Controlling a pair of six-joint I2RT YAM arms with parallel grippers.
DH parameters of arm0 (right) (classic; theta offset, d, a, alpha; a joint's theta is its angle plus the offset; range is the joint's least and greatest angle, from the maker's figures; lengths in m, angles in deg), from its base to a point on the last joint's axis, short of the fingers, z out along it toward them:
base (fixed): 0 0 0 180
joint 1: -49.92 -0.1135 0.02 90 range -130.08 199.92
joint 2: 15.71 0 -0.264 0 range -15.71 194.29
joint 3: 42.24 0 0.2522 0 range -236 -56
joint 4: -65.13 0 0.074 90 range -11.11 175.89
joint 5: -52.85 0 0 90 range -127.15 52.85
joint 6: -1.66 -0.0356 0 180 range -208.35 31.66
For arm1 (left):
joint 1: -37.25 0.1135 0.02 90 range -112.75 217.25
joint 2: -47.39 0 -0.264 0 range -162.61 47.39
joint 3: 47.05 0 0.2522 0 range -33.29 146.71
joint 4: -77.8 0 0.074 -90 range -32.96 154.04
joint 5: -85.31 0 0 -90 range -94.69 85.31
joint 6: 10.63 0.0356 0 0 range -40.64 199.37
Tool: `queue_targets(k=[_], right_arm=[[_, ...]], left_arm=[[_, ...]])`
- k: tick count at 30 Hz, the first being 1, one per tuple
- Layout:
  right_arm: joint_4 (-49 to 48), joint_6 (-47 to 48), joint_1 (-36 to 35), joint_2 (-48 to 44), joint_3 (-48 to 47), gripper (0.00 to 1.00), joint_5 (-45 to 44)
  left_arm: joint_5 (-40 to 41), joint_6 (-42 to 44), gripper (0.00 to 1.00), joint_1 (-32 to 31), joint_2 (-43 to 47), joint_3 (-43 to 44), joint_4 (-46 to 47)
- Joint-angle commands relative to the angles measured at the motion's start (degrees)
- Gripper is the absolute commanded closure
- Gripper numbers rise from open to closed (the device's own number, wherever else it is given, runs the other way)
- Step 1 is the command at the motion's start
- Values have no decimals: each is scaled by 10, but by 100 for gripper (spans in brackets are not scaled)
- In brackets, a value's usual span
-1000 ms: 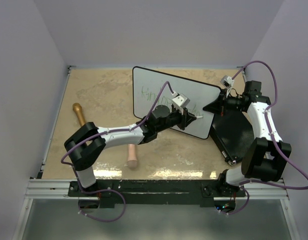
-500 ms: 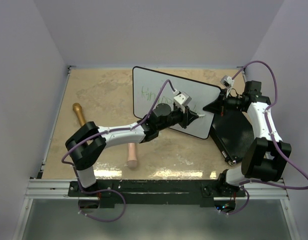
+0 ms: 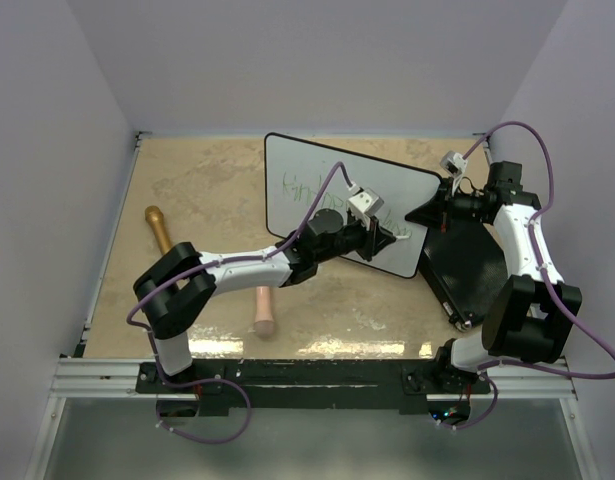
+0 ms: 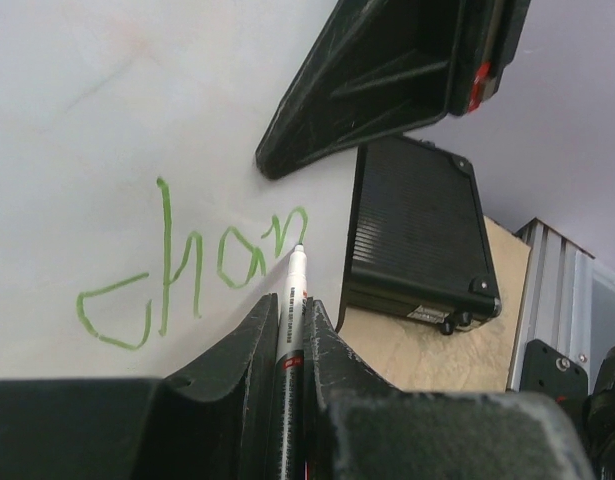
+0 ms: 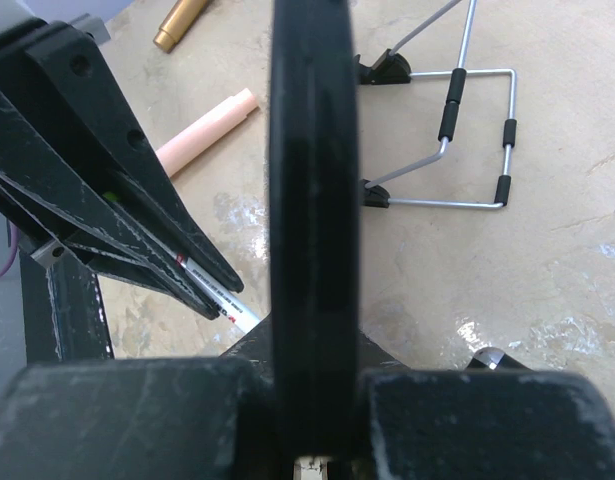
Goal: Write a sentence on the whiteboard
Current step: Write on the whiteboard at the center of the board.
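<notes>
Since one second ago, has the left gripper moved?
Yes. The left gripper, gripping the marker, has crept slightly rightward over the whiteboard, toward its right edge.

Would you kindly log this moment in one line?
left gripper: shut on marker, tip on whiteboard | right gripper: shut on whiteboard edge | sentence: "chan" visible

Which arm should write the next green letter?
Left. The left fingers pinch the marker, its tip on the whiteboard just after the green "chan". The right fingers clamp the whiteboard's edge, so that arm looks busy steadying it.
</notes>
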Motion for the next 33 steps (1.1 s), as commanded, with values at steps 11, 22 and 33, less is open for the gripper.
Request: queue_targets(k=[11, 22, 33], right_arm=[[4, 15, -3, -18, -7, 100, -30], [3, 16, -3, -19, -6, 100, -28], [5, 18, -3, -21, -6, 100, -30]], left_arm=[[-6, -1, 100, 3, 9, -31, 37], [-56, 3, 100, 3, 60, -48, 71], [-53, 0, 100, -2, 87, -63, 72]])
